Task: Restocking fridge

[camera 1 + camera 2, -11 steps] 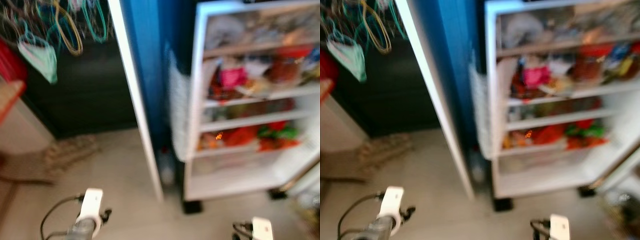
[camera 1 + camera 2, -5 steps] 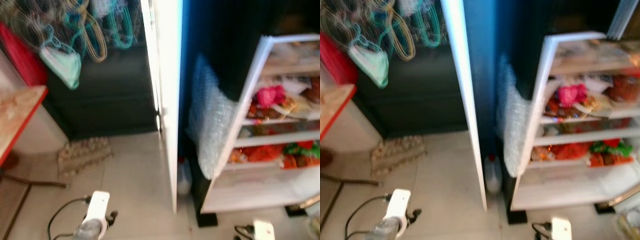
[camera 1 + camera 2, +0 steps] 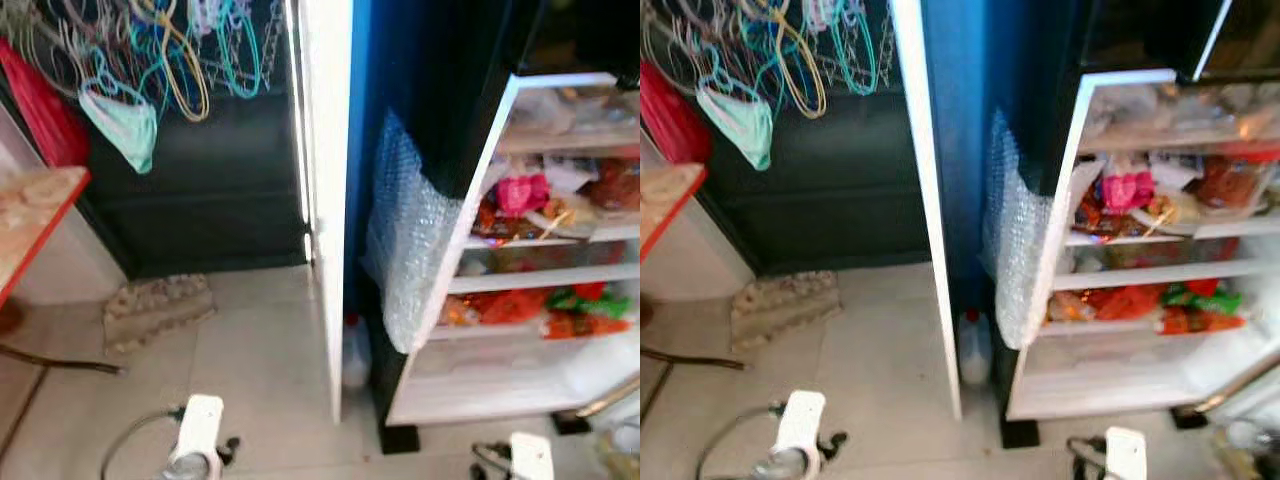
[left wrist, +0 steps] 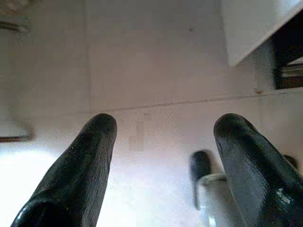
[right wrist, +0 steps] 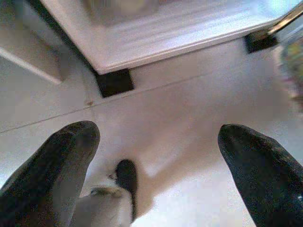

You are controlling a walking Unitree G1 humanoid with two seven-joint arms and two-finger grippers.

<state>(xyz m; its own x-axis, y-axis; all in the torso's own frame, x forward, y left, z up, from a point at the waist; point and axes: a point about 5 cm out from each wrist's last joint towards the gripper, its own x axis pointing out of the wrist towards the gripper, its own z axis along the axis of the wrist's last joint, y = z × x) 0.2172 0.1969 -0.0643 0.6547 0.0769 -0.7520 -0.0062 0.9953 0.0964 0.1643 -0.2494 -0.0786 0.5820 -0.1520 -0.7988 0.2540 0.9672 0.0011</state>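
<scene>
Head views: open fridge (image 3: 520, 330) at right, shelves stocked with packets; white door (image 3: 325, 200) edge-on at centre; hangers (image 3: 150, 50) far left. Wrist views: left gripper (image 4: 161, 156) and right gripper (image 5: 156, 161), both hanging low over the pale tile floor (image 4: 156, 61), fingers spread wide, holding nothing; fridge base (image 5: 156, 33) just beyond the right one

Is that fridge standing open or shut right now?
Open. The fridge has its shelves of red, pink and green packets in plain view, with its door swung open at the far right.
</scene>
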